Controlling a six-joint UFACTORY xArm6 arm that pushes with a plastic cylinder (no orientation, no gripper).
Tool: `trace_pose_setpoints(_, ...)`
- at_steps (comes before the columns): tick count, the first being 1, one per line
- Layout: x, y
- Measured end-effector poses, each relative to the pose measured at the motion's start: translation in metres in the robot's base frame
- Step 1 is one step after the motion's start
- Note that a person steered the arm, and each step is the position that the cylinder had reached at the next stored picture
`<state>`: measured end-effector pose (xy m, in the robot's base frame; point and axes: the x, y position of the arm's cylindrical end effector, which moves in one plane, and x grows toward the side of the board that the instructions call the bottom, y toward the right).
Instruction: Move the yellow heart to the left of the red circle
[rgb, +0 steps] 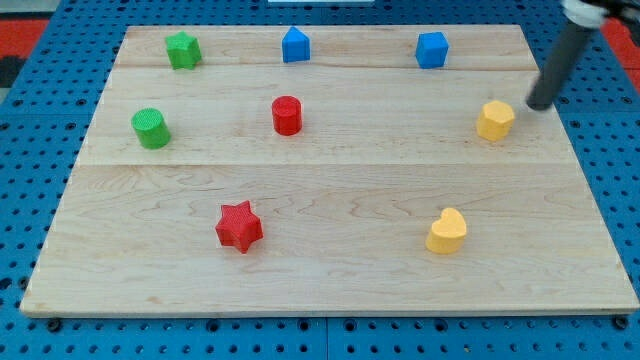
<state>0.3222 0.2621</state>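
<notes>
The yellow heart lies at the view's lower right on the wooden board. The red circle, a short cylinder, stands near the board's middle, up and to the left of the heart. My tip is at the view's right, near the board's right edge. It is just right of a yellow hexagon block and well above and to the right of the yellow heart. It touches neither.
A red star lies at lower left. A green cylinder and a green star are at the left. Two blue blocks sit along the top. Blue pegboard surrounds the board.
</notes>
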Motion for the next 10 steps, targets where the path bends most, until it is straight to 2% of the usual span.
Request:
trace_pose_setpoints(1, -0.013, 0.012)
trace_pose_setpoints(2, 0.112, 0.033)
trace_pose_setpoints(3, 0.184, 0.002)
trace_pose_setpoints(4, 0.201, -0.08)
trace_pose_setpoints(5, 0.276, -0.12)
trace_pose_setpoints(6, 0.247, -0.112)
trace_pose_setpoints(7, 0.242, -0.061)
trace_pose_setpoints(9, 0.164, -0.173)
trace_pose_setpoints(10, 0.228, -0.16)
